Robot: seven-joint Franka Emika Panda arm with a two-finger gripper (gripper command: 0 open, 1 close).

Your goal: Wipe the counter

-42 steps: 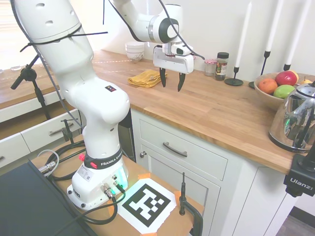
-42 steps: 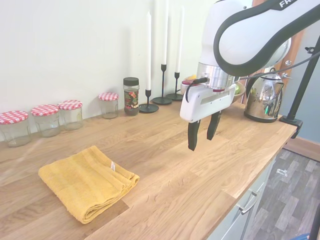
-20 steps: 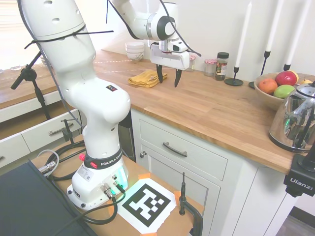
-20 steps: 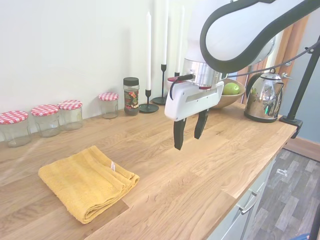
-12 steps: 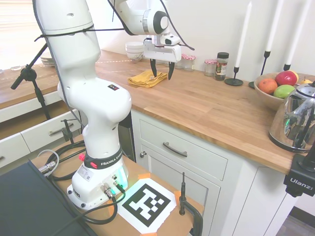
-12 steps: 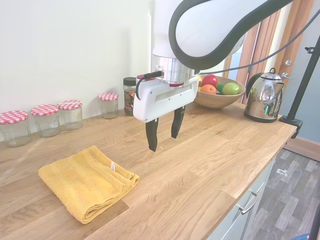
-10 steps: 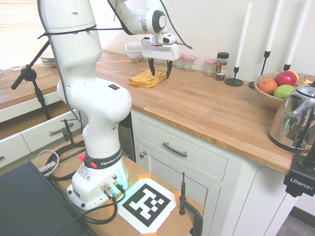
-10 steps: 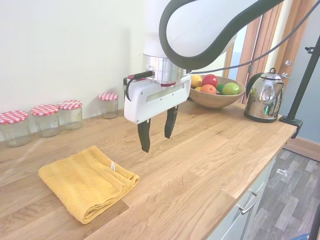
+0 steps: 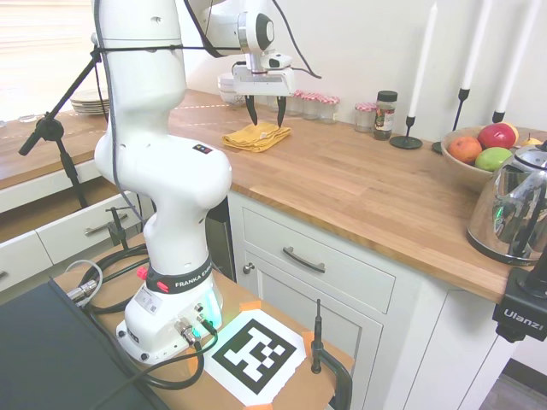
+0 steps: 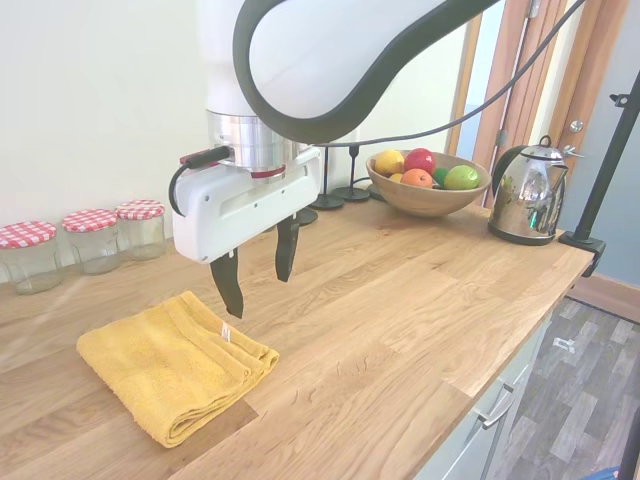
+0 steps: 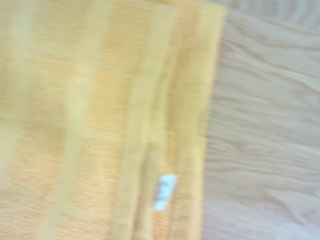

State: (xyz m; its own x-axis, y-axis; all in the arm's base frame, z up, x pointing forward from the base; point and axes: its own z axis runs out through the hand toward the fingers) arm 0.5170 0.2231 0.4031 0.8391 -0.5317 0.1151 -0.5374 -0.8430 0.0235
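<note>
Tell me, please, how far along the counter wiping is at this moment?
Barely begun. Nothing looks wiped: the folded yellow towel lies flat on the counter, untouched. In hand: the gripper hangs open just above the towel's edge, holding nothing; the wrist view shows the towel directly beneath. Left: lowering, grasping the towel, and the wiping itself.

The tabletop (image 9: 367, 192) is a long slab of light-brown butcher block, built of narrow planks whose grain runs lengthwise. It lies flat on white cabinets (image 9: 342, 299) with metal-handled drawers, its front edge squared and slightly overhanging them. The back edge meets a pale wall. The second exterior view shows warm honey tones with darker streaks between planks (image 10: 400, 330). In the blurred wrist view, a strip of the same pale grained wood (image 11: 265, 125) appears. The surface looks dry.
</note>
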